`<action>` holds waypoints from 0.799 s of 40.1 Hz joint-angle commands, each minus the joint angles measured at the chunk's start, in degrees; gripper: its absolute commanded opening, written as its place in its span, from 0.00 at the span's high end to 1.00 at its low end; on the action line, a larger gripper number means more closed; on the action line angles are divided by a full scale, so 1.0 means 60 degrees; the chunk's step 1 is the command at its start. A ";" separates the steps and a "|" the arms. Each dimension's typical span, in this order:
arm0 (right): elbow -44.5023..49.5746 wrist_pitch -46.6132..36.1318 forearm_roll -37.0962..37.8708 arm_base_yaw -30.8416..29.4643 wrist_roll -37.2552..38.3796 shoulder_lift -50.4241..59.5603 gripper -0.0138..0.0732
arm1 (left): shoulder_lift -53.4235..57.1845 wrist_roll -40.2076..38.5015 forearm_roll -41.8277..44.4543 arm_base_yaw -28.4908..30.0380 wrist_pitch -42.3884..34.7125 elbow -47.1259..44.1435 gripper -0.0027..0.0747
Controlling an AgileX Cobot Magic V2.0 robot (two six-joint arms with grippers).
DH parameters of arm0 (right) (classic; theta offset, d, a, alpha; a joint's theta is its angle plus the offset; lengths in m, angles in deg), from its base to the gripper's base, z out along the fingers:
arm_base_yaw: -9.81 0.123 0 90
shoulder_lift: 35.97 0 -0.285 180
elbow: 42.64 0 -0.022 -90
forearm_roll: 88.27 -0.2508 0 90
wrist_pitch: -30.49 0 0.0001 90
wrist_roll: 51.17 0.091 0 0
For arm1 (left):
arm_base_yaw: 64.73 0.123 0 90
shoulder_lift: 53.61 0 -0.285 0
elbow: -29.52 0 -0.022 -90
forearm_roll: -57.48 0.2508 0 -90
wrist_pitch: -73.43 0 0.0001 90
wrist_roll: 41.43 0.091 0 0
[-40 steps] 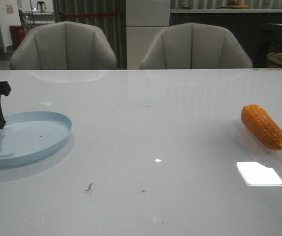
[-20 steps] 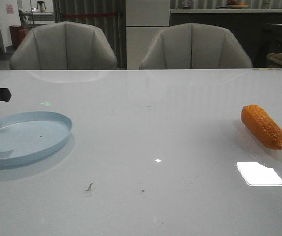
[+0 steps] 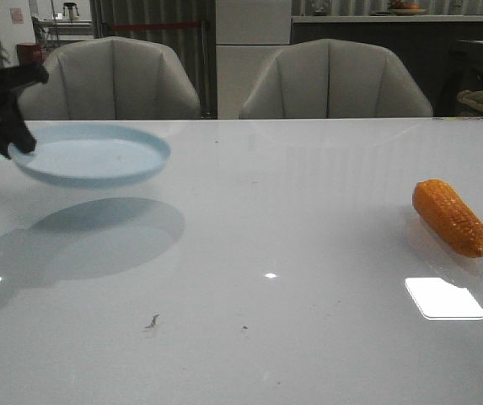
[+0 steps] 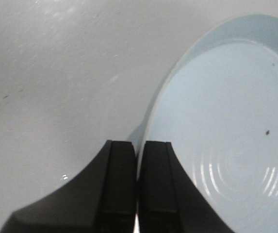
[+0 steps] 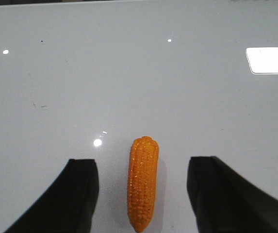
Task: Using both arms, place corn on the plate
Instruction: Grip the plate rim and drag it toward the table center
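The pale blue plate (image 3: 89,154) hangs in the air above the white table at the far left, casting a shadow below it. My left gripper (image 3: 18,143) is shut on the plate's left rim; the left wrist view shows the jaws pinched on the plate (image 4: 226,136) edge, at the gripper (image 4: 139,148). The orange corn (image 3: 449,217) lies on the table at the right. In the right wrist view the corn (image 5: 143,180) lies lengthwise between the spread fingers of my right gripper (image 5: 142,167), which is open and not touching it. The right gripper is out of the front view.
Two grey chairs (image 3: 110,80) stand behind the table's far edge. A bright light patch (image 3: 443,298) reflects on the table in front of the corn. Small dark specks (image 3: 152,321) lie near the front middle.
My left gripper has lifted the plate off the table and carried it up and to the right. The corn has not moved.
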 commanded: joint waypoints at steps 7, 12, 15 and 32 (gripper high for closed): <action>-0.0308 -0.0658 0.0062 -0.0005 -0.0021 0.0127 0.26 | 0.0539 -0.0015 -0.1385 -0.1090 -0.0190 0.1109 0.83; -0.0308 -0.0658 0.0054 -0.0005 -0.0021 0.0128 0.26 | 0.0479 -0.0015 -0.1398 -0.1918 -0.0260 0.1109 0.83; -0.0308 -0.0646 0.0053 -0.0005 -0.0021 0.0128 0.26 | 0.0368 -0.0015 -0.1398 -0.2385 -0.0335 0.1109 0.83; -0.0308 -0.0646 0.0053 -0.0005 -0.0021 0.0128 0.26 | -0.1049 -0.0015 -0.1172 -0.3739 -0.0218 0.1109 0.82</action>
